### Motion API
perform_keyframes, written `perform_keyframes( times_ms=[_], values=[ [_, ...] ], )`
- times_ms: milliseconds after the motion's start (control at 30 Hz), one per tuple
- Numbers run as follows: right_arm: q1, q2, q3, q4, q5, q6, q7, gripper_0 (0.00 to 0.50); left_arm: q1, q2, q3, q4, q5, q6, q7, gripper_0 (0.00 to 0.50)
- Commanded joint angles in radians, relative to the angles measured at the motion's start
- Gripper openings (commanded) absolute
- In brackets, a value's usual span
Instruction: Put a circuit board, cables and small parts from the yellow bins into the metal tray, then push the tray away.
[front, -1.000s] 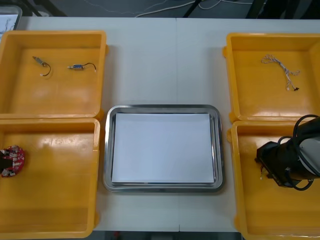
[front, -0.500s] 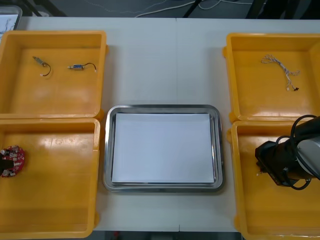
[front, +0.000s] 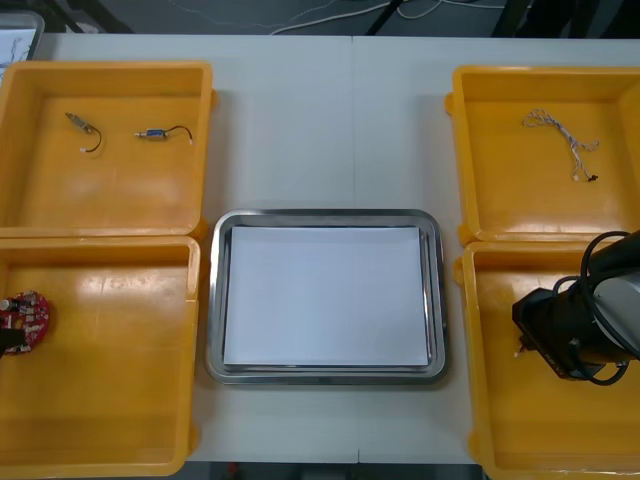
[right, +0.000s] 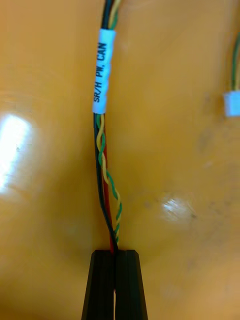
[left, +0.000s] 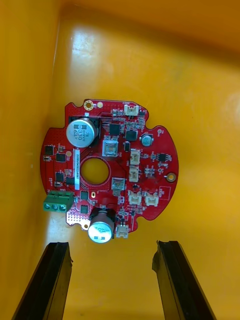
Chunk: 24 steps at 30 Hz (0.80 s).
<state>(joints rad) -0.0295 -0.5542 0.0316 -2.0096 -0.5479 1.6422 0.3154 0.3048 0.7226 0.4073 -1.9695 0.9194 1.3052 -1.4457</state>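
My right gripper (right: 115, 252) is shut on a red and yellow cable (right: 102, 150) twisted with green and black strands; it carries a white label and lies on the floor of the near right yellow bin (front: 520, 420). In the front view that gripper (front: 522, 338) is low in the bin's left part. A round red circuit board (left: 107, 167) lies flat in the near left bin (front: 100, 400), just beyond my open left gripper (left: 112, 247), whose fingers stand apart short of it. In the front view the board (front: 25, 315) sits at the left edge. The metal tray (front: 326, 216) has a white inside.
The far left bin (front: 110, 70) holds two small metal parts (front: 155, 132) with short wires. A thin pale twisted cable (front: 560, 135) lies in the far right bin (front: 470, 150). A white connector (right: 231, 103) on another wire lies beside the held cable.
My right gripper has shut on the cable and shifted slightly within the bin. My left gripper has drawn back off the board, which now shows more.
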Motion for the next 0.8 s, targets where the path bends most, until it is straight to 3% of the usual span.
perform_keyframes(
  times_ms=[33, 233, 800],
  values=[
    [-0.006, -0.009, -0.035, -0.081, -0.012, 0.071, -0.001, 0.000, 0.040, -0.020, 0.022, 0.009, -0.007, -0.018, -0.124, 0.500],
    [0.023, -0.007, -0.070, -0.155, -0.032, 0.148, 0.002, 0.000, 0.040, -0.026, 0.008, 0.015, -0.021, -0.040, -0.124, 0.500],
    [0.186, 0.014, -0.102, -0.282, -0.047, 0.143, 0.018, 0.000, 0.030, -0.066, -0.022, 0.018, -0.080, -0.086, -0.116, 0.500]
  ],
)
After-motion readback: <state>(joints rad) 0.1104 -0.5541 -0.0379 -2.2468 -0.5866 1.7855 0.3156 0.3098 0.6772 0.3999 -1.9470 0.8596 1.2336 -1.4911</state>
